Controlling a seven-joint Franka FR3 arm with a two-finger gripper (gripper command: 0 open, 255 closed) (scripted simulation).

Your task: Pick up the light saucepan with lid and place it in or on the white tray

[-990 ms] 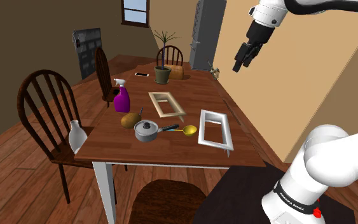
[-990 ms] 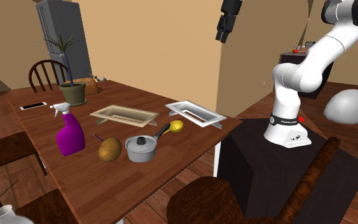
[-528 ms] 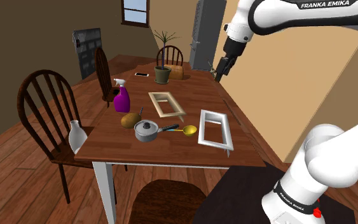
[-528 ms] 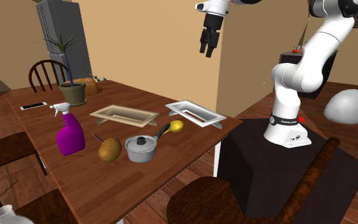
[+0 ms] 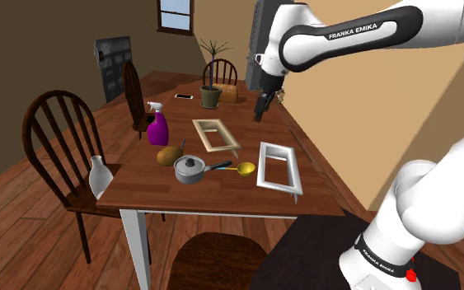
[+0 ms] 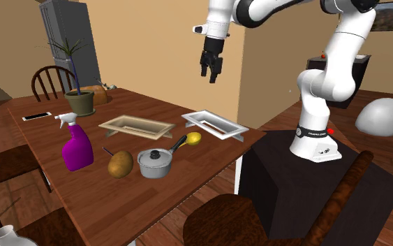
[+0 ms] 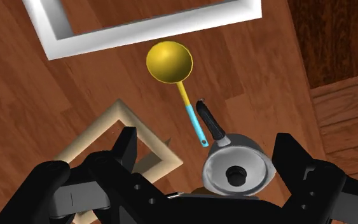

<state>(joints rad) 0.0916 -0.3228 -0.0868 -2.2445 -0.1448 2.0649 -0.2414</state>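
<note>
Gripper's [image 6: 211, 74] been swung down over the table [image 5: 139, 186], fingers [image 7: 125, 144] apart, nothing held | saucepan [image 5: 189, 170] parked between potato [image 5: 169, 155] and ladle [image 5: 244, 169] | judged stiff, slick, lid [image 7: 236, 172] loose; best gripped by handle [image 7: 210, 122] base.

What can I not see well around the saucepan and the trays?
Wrist view: the white tray is cut off by the picture's edge.
Wrist view: the potato is partly behind the base of the fingers.
Wrist view: one finger covers part of the beige tray.
Second exterior view: the white vase is cut by the bottom edge.
Shoulder view: the brown thing beside the plant pot is too small to name.
</note>
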